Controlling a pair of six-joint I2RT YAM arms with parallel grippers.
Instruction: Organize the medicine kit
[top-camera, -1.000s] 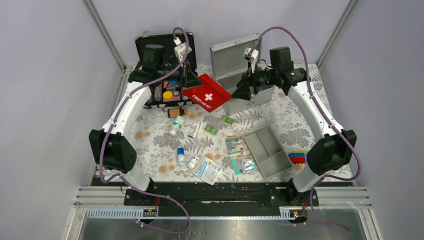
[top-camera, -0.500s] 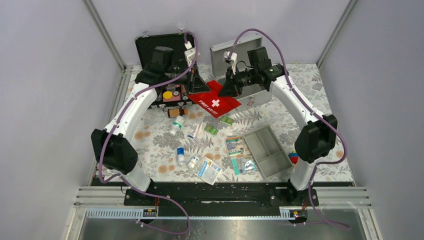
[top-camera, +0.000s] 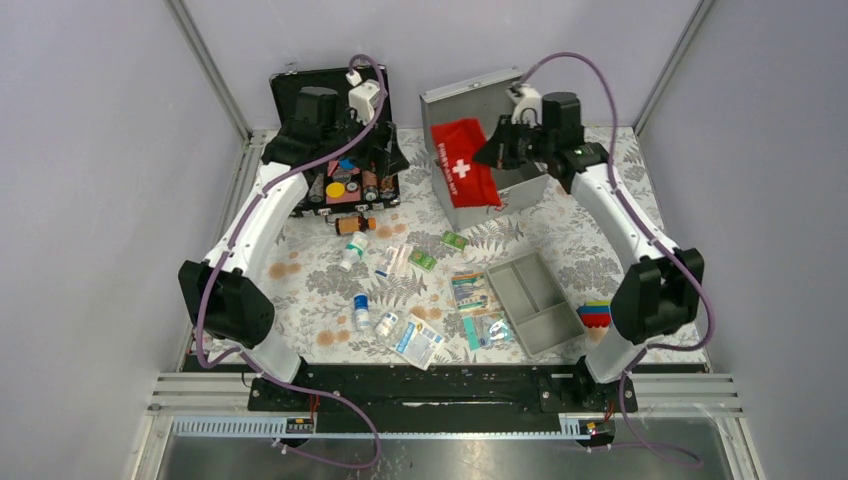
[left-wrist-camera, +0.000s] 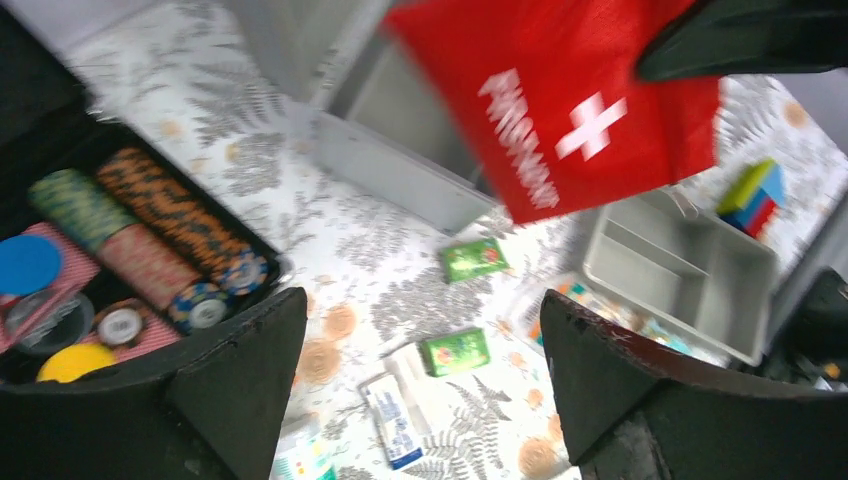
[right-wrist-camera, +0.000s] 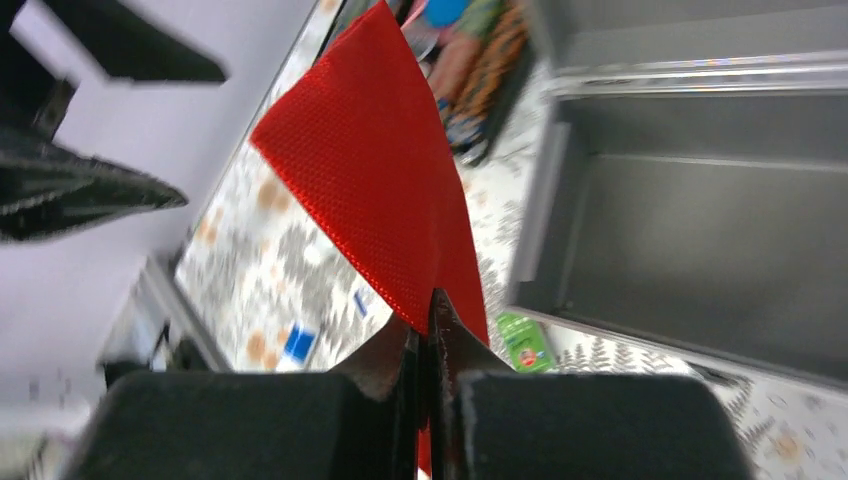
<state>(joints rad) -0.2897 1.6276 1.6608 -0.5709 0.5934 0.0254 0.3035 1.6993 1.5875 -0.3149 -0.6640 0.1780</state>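
Since half a second ago the flat red pouch with a white cross has passed from the left gripper to the right and now hangs over the left part of the open grey-silver metal box. The left gripper has drawn back over the black case of coloured jars and rolls. Its jaws are spread wide and carry nothing. The right gripper has its fingers pressed together on one edge of the red pouch, and the rest of the cloth dangles free.

The metal box sits at the far side of the table, just right of the black case, with its hinged lid standing up behind it. Its grey divided tray lies well apart, near the right arm's base. Small bottles and packets are scattered on the flowered cloth to the tray's left.

The main risk, as I judge it, is the thin grip. A limp pouch pinched at one edge can swing or slip, and the blur in both wrist views suggests motion. It hangs near the box's left wall, so if let go there it may drape over the rim or slide onto the table rather than settle inside. A pouch lying crooked could also stop the divided tray from seating later. I cannot tell whether its lower edge touches the box yet.
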